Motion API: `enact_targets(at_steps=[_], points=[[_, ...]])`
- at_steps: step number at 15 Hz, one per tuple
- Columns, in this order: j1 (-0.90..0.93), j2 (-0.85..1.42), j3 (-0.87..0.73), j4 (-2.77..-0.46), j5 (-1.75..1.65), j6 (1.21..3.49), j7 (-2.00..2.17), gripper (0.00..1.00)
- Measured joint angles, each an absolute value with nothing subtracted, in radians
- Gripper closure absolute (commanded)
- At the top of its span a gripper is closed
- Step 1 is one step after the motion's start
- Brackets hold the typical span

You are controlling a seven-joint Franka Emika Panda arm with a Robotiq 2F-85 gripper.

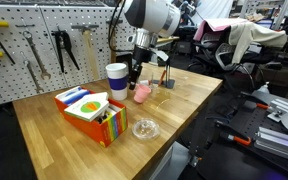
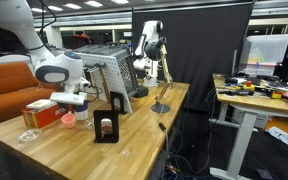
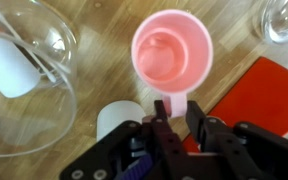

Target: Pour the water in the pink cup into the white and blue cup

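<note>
The pink cup (image 3: 172,52) stands upright on the wooden table, seen from straight above in the wrist view. Its loop handle (image 3: 175,99) points toward me and sits between my two fingertips. My gripper (image 3: 176,106) is partly open, not closed round that handle. In an exterior view the gripper (image 1: 137,80) hangs just over the pink cup (image 1: 142,93). The white and blue cup (image 1: 116,78) stands upright right beside it, on the pegboard side. Whether the pink cup holds water I cannot tell.
A large clear glass bowl (image 3: 24,70) lies close to the pink cup, and another clear glass (image 3: 284,18) sits further off. A colourful box (image 1: 89,112) and a glass dish (image 1: 145,128) stand near the table's front. A black stand (image 2: 106,128) is on the table.
</note>
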State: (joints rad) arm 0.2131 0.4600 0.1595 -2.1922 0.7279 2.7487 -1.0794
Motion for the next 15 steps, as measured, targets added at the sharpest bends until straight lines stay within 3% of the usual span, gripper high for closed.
enact_targets(at_steps=[2, 15], points=[[0.207, 0.461, 0.167, -2.189, 0.723, 2.748, -1.072, 0.59], [0.200, 0.476, 0.172, -2.179, 0.722, 2.752, -1.065, 0.59]])
